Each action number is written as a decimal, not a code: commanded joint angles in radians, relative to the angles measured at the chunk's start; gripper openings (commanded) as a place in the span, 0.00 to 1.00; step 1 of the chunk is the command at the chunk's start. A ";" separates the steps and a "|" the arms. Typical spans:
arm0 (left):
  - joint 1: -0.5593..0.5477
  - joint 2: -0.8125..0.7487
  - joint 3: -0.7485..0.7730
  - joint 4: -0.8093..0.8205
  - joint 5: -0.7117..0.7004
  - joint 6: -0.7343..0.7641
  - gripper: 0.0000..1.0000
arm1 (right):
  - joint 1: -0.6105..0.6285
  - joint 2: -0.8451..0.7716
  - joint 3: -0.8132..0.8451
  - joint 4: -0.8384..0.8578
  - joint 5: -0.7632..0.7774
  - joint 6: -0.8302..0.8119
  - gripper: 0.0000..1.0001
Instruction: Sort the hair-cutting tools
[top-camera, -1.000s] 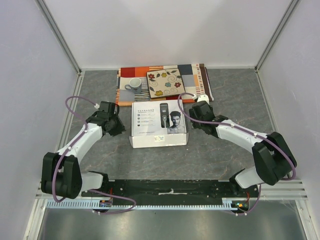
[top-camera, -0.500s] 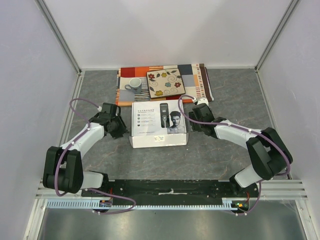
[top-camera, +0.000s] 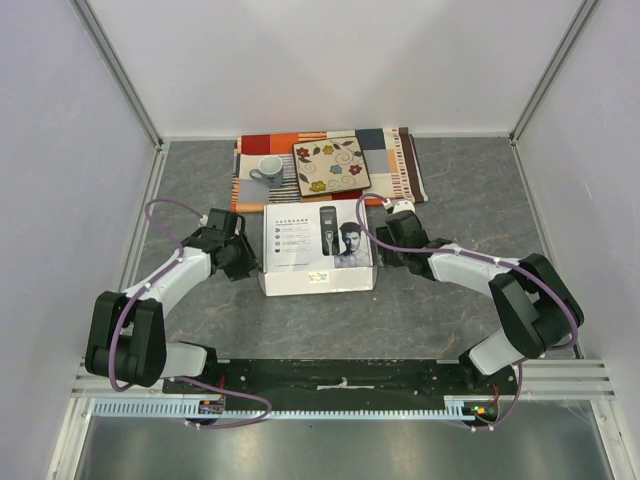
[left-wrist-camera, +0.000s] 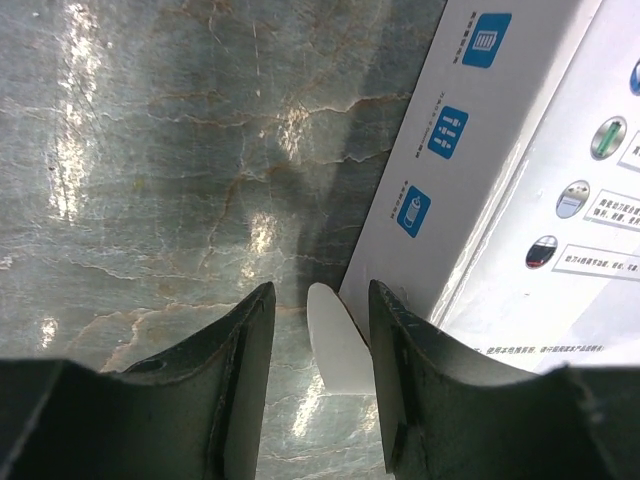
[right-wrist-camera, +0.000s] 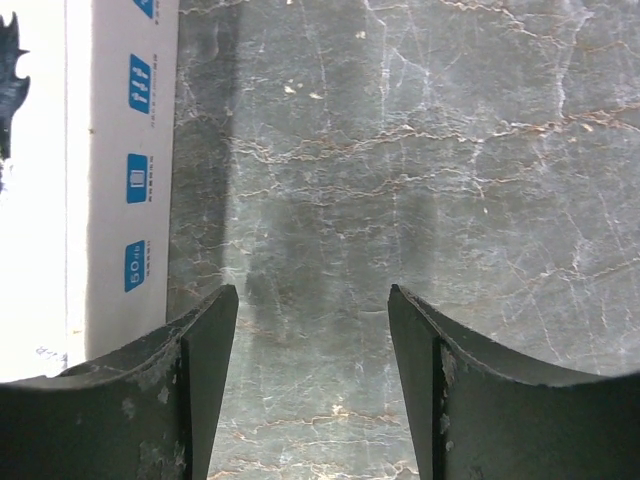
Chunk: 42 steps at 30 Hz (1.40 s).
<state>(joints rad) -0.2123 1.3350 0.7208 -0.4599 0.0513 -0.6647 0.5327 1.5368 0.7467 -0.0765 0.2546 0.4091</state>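
Observation:
No clipper, comb guard, cylinders or cord shows; only the picture of a clipper on the lid. The white box (top-camera: 318, 250) lies shut in the middle of the table. My left gripper (top-camera: 243, 258) is low at the box's left side. In the left wrist view the left gripper (left-wrist-camera: 320, 292) is open, with a small white flap (left-wrist-camera: 335, 345) of the box (left-wrist-camera: 520, 180) between the fingers. My right gripper (top-camera: 386, 248) is low at the box's right side. In the right wrist view the right gripper (right-wrist-camera: 312, 292) is open and empty over bare table, the box (right-wrist-camera: 110, 150) just to its left.
A patchwork cloth (top-camera: 400, 165) lies at the back, with a grey cup (top-camera: 268, 167) and the flowered tile (top-camera: 331, 165) on it. The table top (top-camera: 470, 200) is grey marble pattern. Enclosure walls stand left, right and behind.
Both grippers have closed in on the box: the left one moved right and nearer, the right one moved left. The box has not moved.

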 joint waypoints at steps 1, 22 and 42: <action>-0.012 0.007 -0.006 0.029 0.010 0.014 0.49 | -0.004 -0.004 -0.012 0.064 -0.055 0.013 0.69; -0.025 -0.011 -0.044 0.023 0.021 0.008 0.47 | 0.013 -0.132 -0.066 0.066 -0.155 0.005 0.65; -0.032 -0.082 -0.064 -0.008 0.081 -0.009 0.46 | 0.082 -0.112 0.000 -0.109 -0.163 0.027 0.63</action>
<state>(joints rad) -0.2337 1.2881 0.6643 -0.4526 0.0780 -0.6651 0.6006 1.4296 0.6926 -0.1257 0.1081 0.4168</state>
